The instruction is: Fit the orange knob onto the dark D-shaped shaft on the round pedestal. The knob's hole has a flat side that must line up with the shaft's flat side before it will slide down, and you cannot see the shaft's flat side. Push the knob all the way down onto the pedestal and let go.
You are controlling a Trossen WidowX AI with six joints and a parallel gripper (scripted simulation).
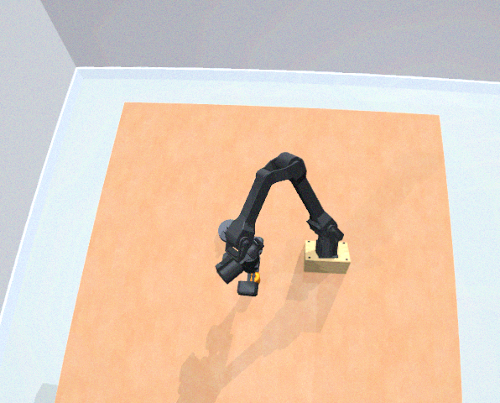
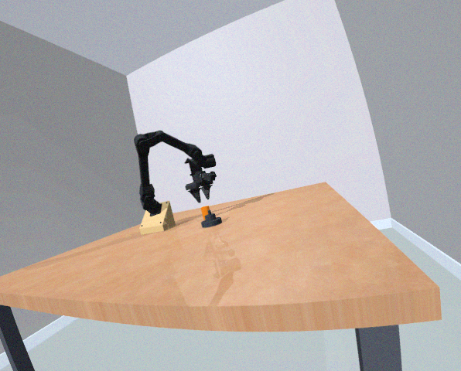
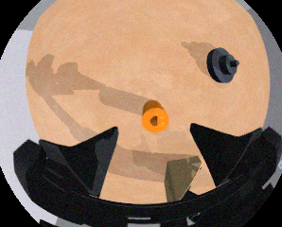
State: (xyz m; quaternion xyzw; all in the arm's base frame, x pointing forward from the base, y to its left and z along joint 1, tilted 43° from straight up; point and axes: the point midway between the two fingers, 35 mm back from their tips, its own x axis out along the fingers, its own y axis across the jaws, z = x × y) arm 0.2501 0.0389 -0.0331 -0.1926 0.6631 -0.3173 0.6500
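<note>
The orange knob point(image 1: 257, 277) point(image 2: 205, 212) point(image 3: 164, 124) stands upright on the table. In the wrist view its hole faces up and shows a straight edge on the right. My gripper point(image 2: 203, 199) point(image 3: 155, 129) is open and empty, above the knob; the knob shows between and a little beyond the fingertips in the wrist view. In the top view the arm hides most of the fingers. The dark round pedestal point(image 1: 225, 229) point(image 2: 211, 223) point(image 3: 213, 66) stands apart from the knob, at the upper right in the wrist view. Its shaft point(image 3: 234, 63) is bare; its flat side cannot be made out.
The arm's pale wooden base block point(image 1: 327, 265) point(image 2: 154, 226) point(image 3: 175, 182) stands on the wooden table point(image 1: 154, 173) point(image 2: 302, 247). The arm arches from it, partly over the pedestal in the top view. Shadows of the arm lie across the table.
</note>
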